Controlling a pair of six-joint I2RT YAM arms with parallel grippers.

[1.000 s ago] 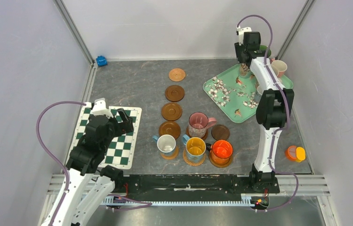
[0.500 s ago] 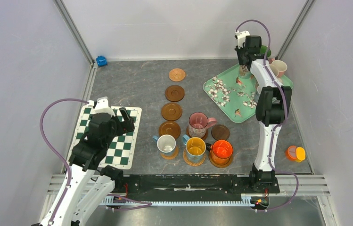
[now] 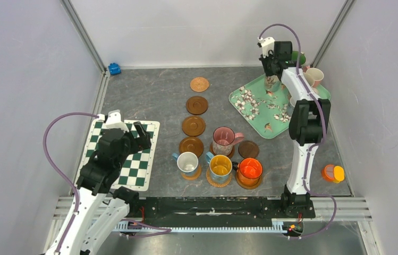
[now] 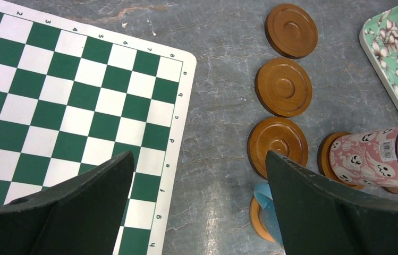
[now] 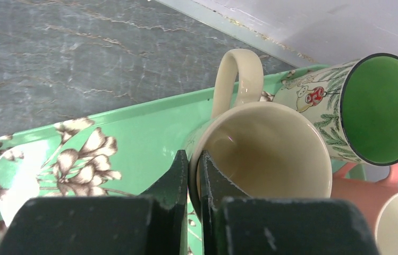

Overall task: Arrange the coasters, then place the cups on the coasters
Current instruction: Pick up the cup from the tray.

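Over at the far-right corner, top view: the right gripper [image 3: 272, 81] dips onto the tray [image 3: 245, 109], arm stretched long, wrist bent down. The bare coasters [image 3: 193, 126] wait well off to its near-left. By the mat [image 3: 133, 171] the left gripper [image 3: 142, 133] hangs far from any tray mug. Left wrist view: its jaws are spread wide, nothing between them. Right wrist view: fingers are pinched on the cream mug [image 5: 271, 154] at its near wall, one inside, one outside — handle [image 5: 237, 74] on the far side, green mug [image 5: 380, 106] just beside.

Checkered mat [image 3: 137, 172], floral tray [image 3: 255, 109], small blue object [image 3: 114, 68]
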